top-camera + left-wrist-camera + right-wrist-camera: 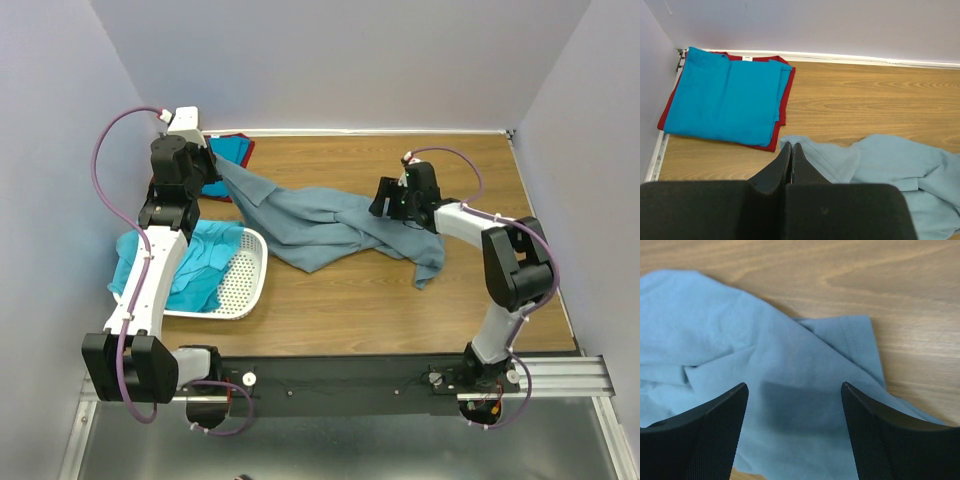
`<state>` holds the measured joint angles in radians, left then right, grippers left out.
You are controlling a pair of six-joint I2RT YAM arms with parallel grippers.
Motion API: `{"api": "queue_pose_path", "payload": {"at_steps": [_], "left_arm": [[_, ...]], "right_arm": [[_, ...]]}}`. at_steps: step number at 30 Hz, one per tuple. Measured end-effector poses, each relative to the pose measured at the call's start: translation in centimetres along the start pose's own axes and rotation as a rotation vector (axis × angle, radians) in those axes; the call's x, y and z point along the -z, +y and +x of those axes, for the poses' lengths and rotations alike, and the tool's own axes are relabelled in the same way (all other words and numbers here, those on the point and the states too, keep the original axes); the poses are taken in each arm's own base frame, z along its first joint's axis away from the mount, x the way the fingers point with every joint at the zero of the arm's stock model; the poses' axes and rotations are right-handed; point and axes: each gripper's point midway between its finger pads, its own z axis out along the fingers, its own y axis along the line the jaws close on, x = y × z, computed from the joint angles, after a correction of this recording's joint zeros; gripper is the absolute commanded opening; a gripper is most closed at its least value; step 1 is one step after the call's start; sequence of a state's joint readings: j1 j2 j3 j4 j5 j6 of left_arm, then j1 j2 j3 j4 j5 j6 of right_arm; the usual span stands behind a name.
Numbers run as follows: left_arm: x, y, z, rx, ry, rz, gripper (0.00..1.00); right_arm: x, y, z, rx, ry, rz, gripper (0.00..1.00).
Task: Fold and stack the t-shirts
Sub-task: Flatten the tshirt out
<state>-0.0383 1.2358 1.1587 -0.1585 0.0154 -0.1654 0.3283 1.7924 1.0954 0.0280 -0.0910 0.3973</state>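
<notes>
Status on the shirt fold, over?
Left gripper shut on edge of large grey-blue cloth t-shirt. Right gripper open just above it. Shirt crumpled, unfolded. White perforated plastic basket beside it, not blocking.

Wood-grain table [400, 310], boxed in on three sides by plain pale grey walls [350, 60]. White strip [380, 131] along the far edge. Lighting even, shadows soft.

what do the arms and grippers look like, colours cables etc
The left arm and right arm have white links and black joints, each with a looping purple cable. The left gripper and right gripper have black tapered fingers.
</notes>
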Motion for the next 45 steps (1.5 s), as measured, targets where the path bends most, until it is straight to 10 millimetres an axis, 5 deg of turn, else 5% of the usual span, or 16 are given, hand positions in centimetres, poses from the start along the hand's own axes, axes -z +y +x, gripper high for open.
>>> {"api": "queue_pose_path", "payload": {"at_steps": [4,9,21,24,29,33,41,45], "left_arm": [[0.0,-0.1,0.0,0.0,0.001,0.005,0.0],[0.0,-0.1,0.0,0.0,0.001,0.006,0.0],[0.0,-0.6,0.1,0.0,0.004,0.035,0.0],[0.0,-0.9,0.1,0.0,0.005,0.049,0.0],[0.0,-1.1,0.1,0.0,0.007,0.061,0.0],[-0.1,-1.2,0.3,0.0,0.011,0.069,0.0],[-0.3,-1.3,0.4,0.0,0.014,0.073,0.0],[-0.3,-1.3,0.4,0.0,0.014,0.075,0.0]], "right_arm": [[-1.2,-0.2,2.1,-0.001,0.058,-0.017,0.8],[-0.4,-0.1,5.0,-0.016,0.104,-0.05,0.79],[8.7,3.5,12.6,-0.054,0.222,-0.129,0.78],[10.8,4.8,11.9,-0.049,0.196,-0.161,0.85],[12.8,4.3,7.0,-0.038,0.025,-0.081,0.89],[10.9,3.0,4.1,-0.025,-0.033,0.027,0.89],[5.9,-2.5,7.2,0.008,0.088,0.267,0.87],[5.0,-3.4,6.2,0.014,0.073,0.304,0.82]]}}
